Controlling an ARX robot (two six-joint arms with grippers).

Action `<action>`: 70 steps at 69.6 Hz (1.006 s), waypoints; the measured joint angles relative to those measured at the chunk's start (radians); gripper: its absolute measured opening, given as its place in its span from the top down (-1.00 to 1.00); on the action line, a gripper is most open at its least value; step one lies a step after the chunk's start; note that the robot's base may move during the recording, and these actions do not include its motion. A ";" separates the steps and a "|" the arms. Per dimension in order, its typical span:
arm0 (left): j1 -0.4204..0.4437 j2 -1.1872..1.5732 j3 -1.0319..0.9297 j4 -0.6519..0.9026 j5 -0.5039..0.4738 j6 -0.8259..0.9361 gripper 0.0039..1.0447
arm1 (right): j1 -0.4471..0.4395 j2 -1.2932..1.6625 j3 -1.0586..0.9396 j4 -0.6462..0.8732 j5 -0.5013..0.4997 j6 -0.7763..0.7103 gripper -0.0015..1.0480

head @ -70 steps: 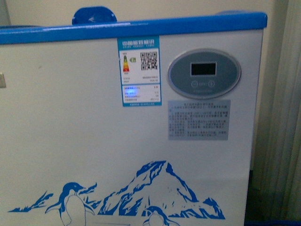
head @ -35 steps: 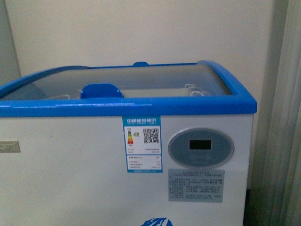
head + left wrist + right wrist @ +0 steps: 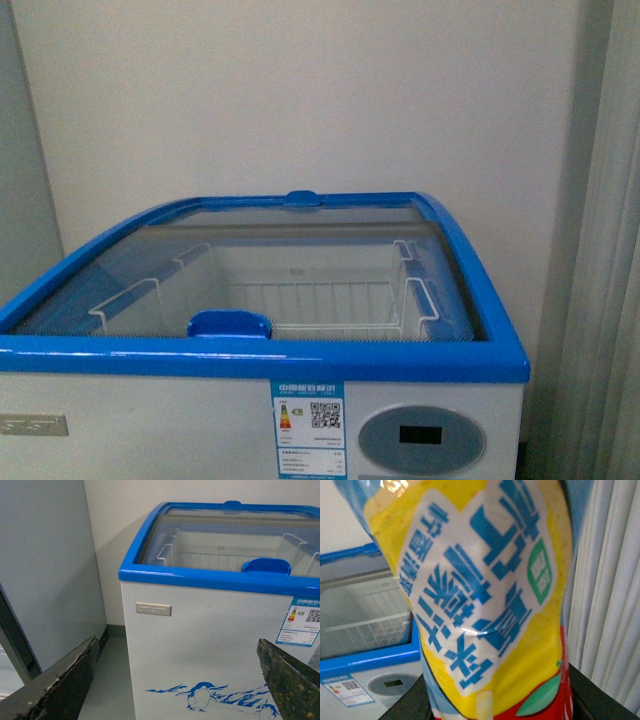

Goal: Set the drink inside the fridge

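The fridge [image 3: 150, 420] is a white chest cooler with a blue rim [image 3: 300, 358] and a curved glass lid [image 3: 300, 235]. A white wire basket [image 3: 320, 300] shows inside, and a blue handle [image 3: 230, 323] sits at the near edge. No gripper shows in the front view. In the left wrist view my left gripper [image 3: 176, 641] is open and empty, facing the fridge front [image 3: 200, 645] with its penguin decal [image 3: 200, 700]. In the right wrist view my right gripper [image 3: 500, 705] is shut on the drink [image 3: 485, 605], whose yellow, white, light blue and red label fills the view.
A tall grey-white upright cabinet [image 3: 45, 570] stands close to the fridge's left side, with a strip of grey floor [image 3: 107, 680] between them. A pale curtain [image 3: 600, 250] hangs to the fridge's right and also shows in the right wrist view [image 3: 610, 580]. A plain wall is behind.
The front view has risen. Most of the fridge's front panel and all of the decal have slid down out of view, and the glass lid and wire basket now show from above.
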 joint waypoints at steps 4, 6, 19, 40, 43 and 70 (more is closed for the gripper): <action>0.000 0.000 0.000 0.000 0.000 0.000 -0.85 | 0.000 0.000 0.000 0.000 0.000 0.000 0.18; 0.000 0.001 0.000 -0.001 0.002 -0.004 -0.85 | 0.000 0.000 0.000 0.000 0.000 0.000 0.18; 0.000 0.321 0.064 0.024 0.122 -0.136 -0.85 | 0.000 0.000 0.001 0.000 0.000 0.000 0.18; -0.004 1.110 0.343 0.687 0.371 0.241 -0.85 | 0.000 0.000 0.001 0.000 0.000 0.000 0.18; -0.012 1.194 0.407 0.683 0.415 0.328 -0.85 | 0.000 0.000 0.001 0.000 0.000 0.000 0.18; -0.112 1.563 0.902 0.290 0.648 1.099 -0.85 | 0.000 0.000 0.001 0.000 0.000 0.000 0.18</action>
